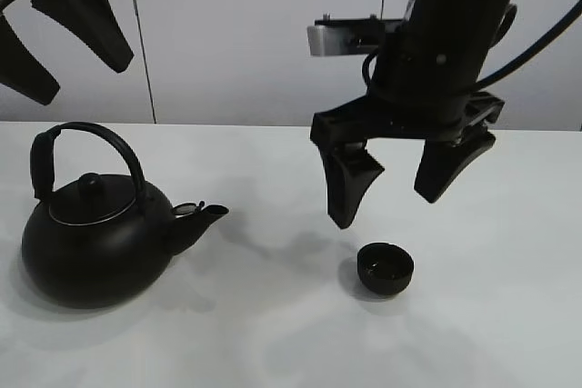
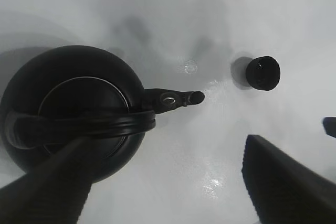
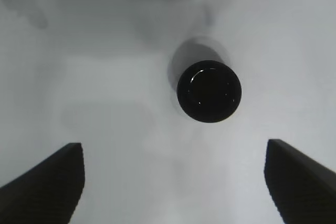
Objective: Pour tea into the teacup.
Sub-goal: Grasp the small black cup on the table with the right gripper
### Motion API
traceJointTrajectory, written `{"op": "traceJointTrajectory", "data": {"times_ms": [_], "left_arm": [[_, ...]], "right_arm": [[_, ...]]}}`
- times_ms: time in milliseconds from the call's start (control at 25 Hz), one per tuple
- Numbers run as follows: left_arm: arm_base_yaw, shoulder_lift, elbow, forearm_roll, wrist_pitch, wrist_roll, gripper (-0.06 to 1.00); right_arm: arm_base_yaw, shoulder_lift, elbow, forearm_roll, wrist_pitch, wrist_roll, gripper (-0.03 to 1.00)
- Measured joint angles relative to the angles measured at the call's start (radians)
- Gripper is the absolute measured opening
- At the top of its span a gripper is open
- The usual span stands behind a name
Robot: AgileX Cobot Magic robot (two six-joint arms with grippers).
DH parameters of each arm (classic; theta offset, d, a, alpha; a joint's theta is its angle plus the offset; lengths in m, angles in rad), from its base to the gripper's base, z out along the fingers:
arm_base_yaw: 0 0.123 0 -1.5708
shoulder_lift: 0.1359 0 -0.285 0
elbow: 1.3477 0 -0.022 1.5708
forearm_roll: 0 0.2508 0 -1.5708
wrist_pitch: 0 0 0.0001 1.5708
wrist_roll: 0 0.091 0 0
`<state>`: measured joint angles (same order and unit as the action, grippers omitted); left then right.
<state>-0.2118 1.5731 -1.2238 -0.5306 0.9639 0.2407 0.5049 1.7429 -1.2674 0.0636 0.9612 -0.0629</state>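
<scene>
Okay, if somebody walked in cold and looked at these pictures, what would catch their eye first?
First the big round black kettle, sitting on the left of the white table with its spout pointing right. Next the small black teacup, standing alone to the kettle's right. The right gripper hangs wide open just above it, touching nothing.

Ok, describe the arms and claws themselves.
The right arm is a thick round black tube, with a black cable curving beside it and a silver-grey bracket at its side. The right claw is matte black: two broad wedge-shaped fingers tapering to blunt tips. The left claw looks the same; its fingers have smooth faces. No markings show.
</scene>
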Motion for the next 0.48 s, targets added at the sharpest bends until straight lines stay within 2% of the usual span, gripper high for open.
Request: {"op": "traceJointTrajectory", "data": {"times_ms": [480], "left_arm": [[0.0,0.0,0.0,0.0,0.0,0.0,0.57]], "right_arm": [[0.0,0.176,-0.002,-0.022,-0.112,0.055,0.64]]}}
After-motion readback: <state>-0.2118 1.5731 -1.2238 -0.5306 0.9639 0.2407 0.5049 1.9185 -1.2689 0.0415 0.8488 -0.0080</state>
